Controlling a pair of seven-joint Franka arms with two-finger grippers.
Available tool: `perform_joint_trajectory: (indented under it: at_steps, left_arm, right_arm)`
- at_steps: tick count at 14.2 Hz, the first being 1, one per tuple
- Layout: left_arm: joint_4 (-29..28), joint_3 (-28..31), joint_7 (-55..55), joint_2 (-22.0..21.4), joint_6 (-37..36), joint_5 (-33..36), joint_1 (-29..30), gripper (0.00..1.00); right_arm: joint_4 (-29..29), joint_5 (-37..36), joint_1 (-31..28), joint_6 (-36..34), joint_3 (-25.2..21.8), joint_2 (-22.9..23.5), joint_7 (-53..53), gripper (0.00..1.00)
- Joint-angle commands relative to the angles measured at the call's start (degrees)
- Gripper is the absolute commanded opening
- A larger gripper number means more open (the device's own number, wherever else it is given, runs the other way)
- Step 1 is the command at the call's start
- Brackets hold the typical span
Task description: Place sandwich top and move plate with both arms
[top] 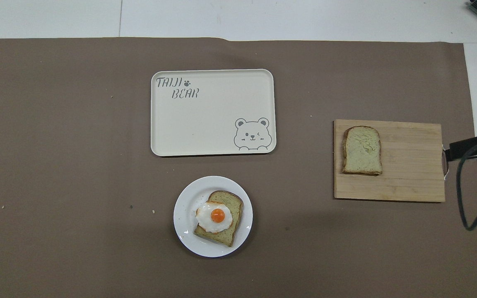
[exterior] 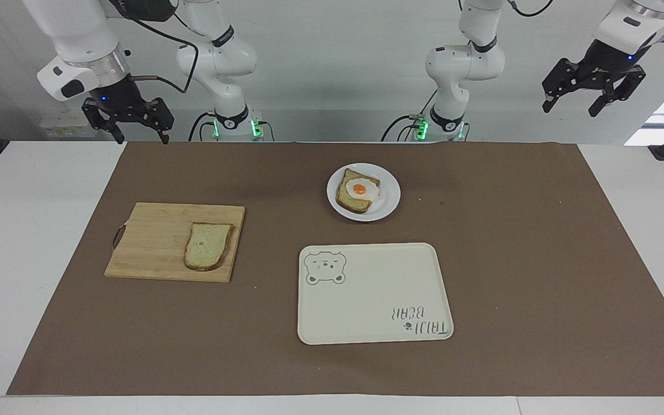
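The sandwich top (exterior: 208, 246) (top: 362, 150), a plain pale slice with a brown crust, lies flat on a wooden cutting board (exterior: 153, 242) (top: 408, 178) toward the right arm's end of the table. The small white plate (exterior: 388, 203) (top: 184, 219) sits nearer to the robots, mid-table, and carries a bread slice topped with a fried egg (exterior: 358, 190) (top: 218, 216). My right gripper (exterior: 142, 137) hangs open, raised over the table edge by its base. My left gripper (exterior: 571, 108) hangs open too, high over the left arm's end. Neither holds anything.
A cream rectangular bear-print tray (exterior: 372, 294) (top: 213, 120) lies farther from the robots than the plate, with nothing on it. A brown mat (exterior: 510, 259) covers the table. A few crumbs dot the mat beside the plate.
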Motion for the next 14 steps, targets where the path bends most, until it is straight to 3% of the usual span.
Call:
perform_joint_trajectory:
  at_steps: [1,7,14]
  left_arm:
    - [-1.35,-0.37,-0.44,-1.23,-0.34,0.29,0.56,1.0]
    - [-1.35,-0.37,-0.44,-1.23,-0.34,0.29,0.56,1.0]
    - [-1.35,-0.37,-0.44,-1.23,-0.34,0.29,0.56,1.0]
  right_arm:
    - [-1.54,-1.01,-0.62,0.58,0.34,-1.26,-1.69,1.0]
    - [-3.21,-0.22,-0.62,1.63,0.34,-1.44,-1.6,1.0]
    - [-7.43,0.65,-0.54,11.73,0.43,-0.04,-1.42,1.0]
